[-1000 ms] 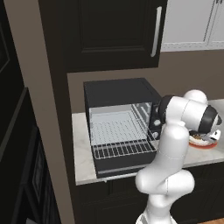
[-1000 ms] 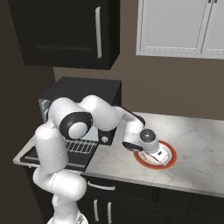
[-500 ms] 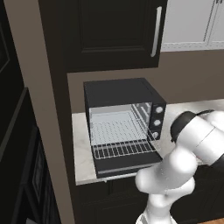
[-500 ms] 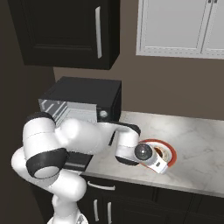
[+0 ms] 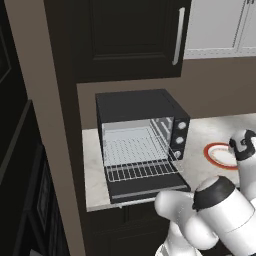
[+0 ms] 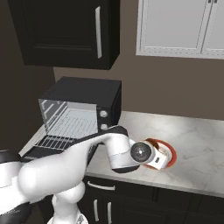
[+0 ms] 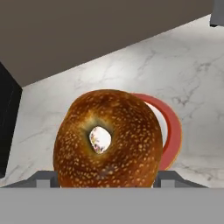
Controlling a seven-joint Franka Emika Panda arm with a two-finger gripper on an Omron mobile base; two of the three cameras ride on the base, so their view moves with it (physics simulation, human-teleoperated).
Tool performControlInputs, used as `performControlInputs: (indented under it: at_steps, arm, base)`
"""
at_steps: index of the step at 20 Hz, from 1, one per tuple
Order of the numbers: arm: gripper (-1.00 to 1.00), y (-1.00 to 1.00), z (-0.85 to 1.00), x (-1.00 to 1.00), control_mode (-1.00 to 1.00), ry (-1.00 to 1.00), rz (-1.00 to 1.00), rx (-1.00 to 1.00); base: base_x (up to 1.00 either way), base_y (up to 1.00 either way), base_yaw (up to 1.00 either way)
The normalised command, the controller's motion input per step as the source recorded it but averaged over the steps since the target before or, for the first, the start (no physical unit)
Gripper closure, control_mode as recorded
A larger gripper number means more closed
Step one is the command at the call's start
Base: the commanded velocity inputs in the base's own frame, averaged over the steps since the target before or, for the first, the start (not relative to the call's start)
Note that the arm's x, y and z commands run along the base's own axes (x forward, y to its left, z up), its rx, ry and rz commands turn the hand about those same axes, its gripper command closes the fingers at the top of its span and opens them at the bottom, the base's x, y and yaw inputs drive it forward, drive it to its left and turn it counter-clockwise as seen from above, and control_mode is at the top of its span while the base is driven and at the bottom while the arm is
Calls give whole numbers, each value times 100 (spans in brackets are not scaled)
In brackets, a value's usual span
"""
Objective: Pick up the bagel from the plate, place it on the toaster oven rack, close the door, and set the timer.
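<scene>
The toaster oven (image 5: 140,142) is sitting at the left end of the marble counter (image 6: 205,148), below a dark wall cabinet (image 5: 125,37). Its door (image 5: 147,190) is lying fully open, hinged down toward the counter's front edge. The toaster oven rack (image 5: 142,170) is projecting out of the cavity over the open door, with nothing resting on it. Three round knobs (image 5: 178,141) are lining the oven's right face.

To the right of the oven, the plate (image 5: 222,155) is resting on the counter, well apart from the oven. In the right base view the arm is reaching across the counter, and the gripper (image 6: 158,157) is positioned over the plate (image 6: 168,153).

In the hand view, the bagel (image 7: 108,140) is being held up off the plate directly in front of the camera, its centre hole facing the lens, with the plate's (image 7: 173,131) red rim showing behind and to its right. Grey finger parts are flanking the bagel low on both sides, at its edges. The jaws are standing partly open at bagel width; they are gripping it.
</scene>
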Motion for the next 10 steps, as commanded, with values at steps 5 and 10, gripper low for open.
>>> performControlInputs:
  at_steps: [5, 10]
  arm:
    - [100, 9, 89, -52, -100, 5, 24, -1]
    - [100, 32, 49, -50, -100, 2, 26, -1]
  base:
    - [0, 0, 0]
    - [0, 0, 0]
